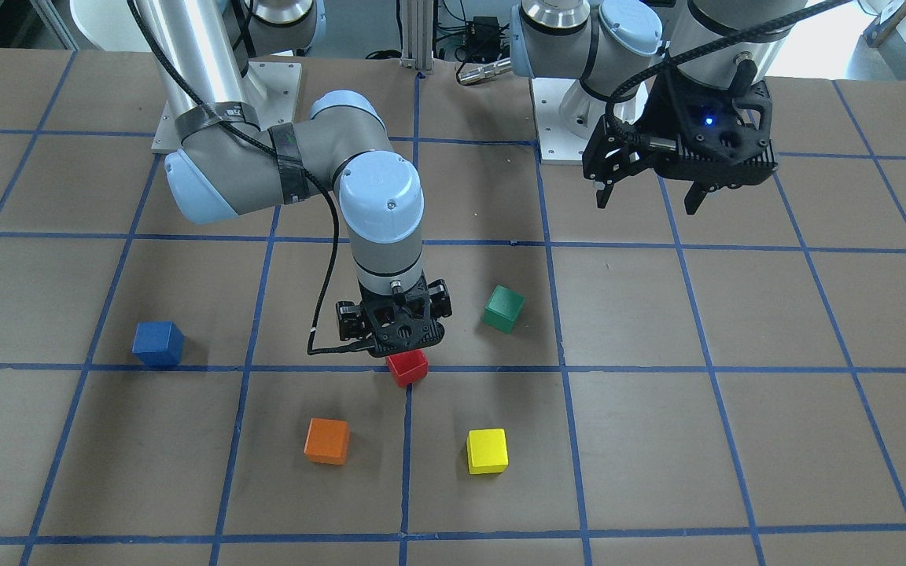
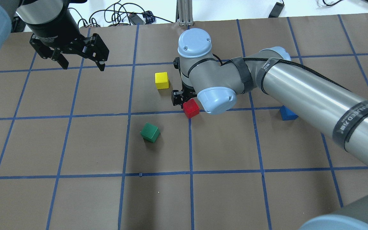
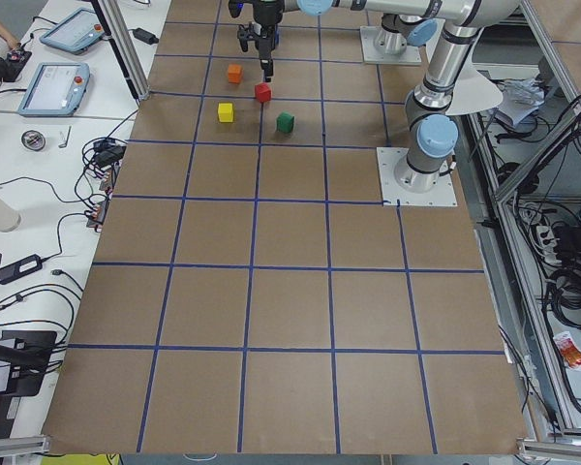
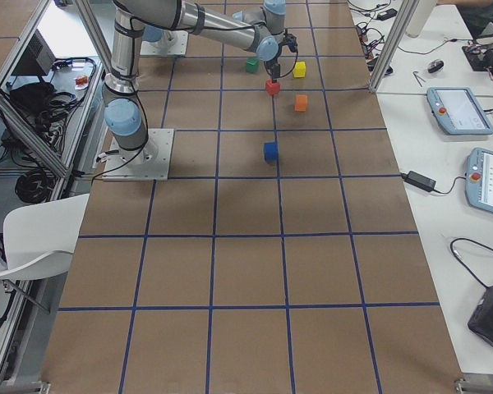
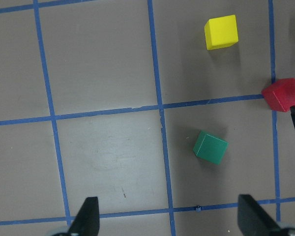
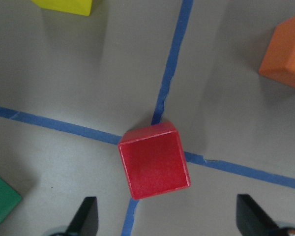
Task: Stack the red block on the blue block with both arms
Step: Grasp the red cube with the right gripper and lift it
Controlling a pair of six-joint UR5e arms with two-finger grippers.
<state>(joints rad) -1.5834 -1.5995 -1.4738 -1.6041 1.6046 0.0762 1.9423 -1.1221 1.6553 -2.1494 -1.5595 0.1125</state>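
The right pincer (image 1: 396, 339) hangs low over the table (image 1: 736, 432) with its jaws spread wide and nothing between them. In its wrist view the two black fingertips (image 6: 87, 214) show at the bottom corners, and the red block (image 6: 155, 161) lies on the table directly below the right pincer (image 6: 169, 216), nearer the picture-left finger than the other one. The red block rests flat where two blue tape lines (image 6: 173, 54) cross, turned slightly off square to them. From the front view the pincer's body covers the block's far edge, and it looks as if the fingers have not come down to the block's sides, though that view is too steep to be sure. The orange cube (image 1: 327, 440) and the yellow cube (image 1: 487, 450) sit beyond the right pincer on the side away from the robot, one to each side of it and apart from the red block. The green cube (image 1: 503, 308) is near the pincer on the side toward the other arm. The blue block (image 1: 158, 343) stands alone, well apart from the right pincer on its outer side, away from the left arm. The left pincer (image 1: 648, 201) is held high above the table, also with jaws spread and empty, well apart from every cube. In its wrist view the green cube (image 5: 210, 147) lies below and ahead of it.
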